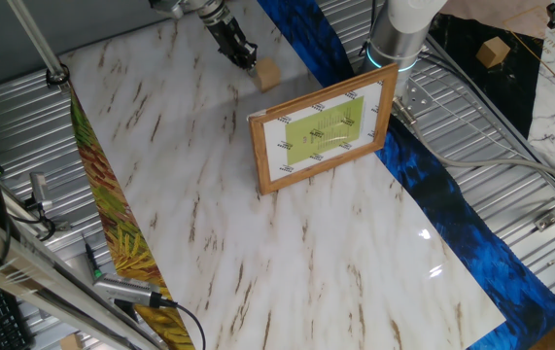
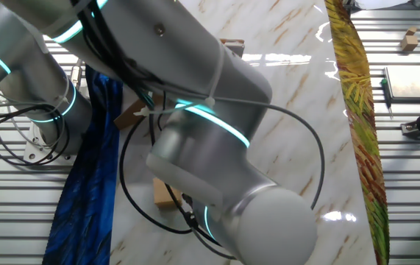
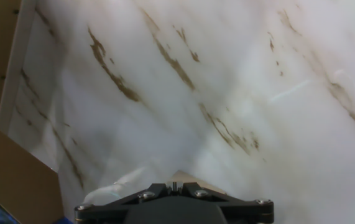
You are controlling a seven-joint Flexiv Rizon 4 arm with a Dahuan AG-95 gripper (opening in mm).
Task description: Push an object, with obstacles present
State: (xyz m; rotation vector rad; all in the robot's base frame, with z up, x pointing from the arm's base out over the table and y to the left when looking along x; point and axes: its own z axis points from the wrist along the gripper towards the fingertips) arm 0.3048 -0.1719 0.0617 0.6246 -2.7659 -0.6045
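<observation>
A small tan wooden block (image 1: 268,73) lies on the marble tabletop (image 1: 287,253) near its far edge. My gripper (image 1: 247,58) stands just left of the block with its dark fingers pressed together and their tips at the block's side; whether they touch it is unclear. In the hand view the gripper (image 3: 174,185) is shut with nothing between the fingers, and a tan corner of the block (image 3: 188,177) peeks out just beyond the tips. In the other fixed view the arm hides the gripper, and only part of the block (image 2: 164,196) shows beneath it.
A wooden picture frame (image 1: 323,132) with a green picture stands upright right of the block, toward the robot's base (image 1: 394,44). Blue cloth (image 1: 452,214) runs along the right edge and a leaf-patterned strip (image 1: 112,224) along the left. A second block (image 1: 494,51) lies off the table.
</observation>
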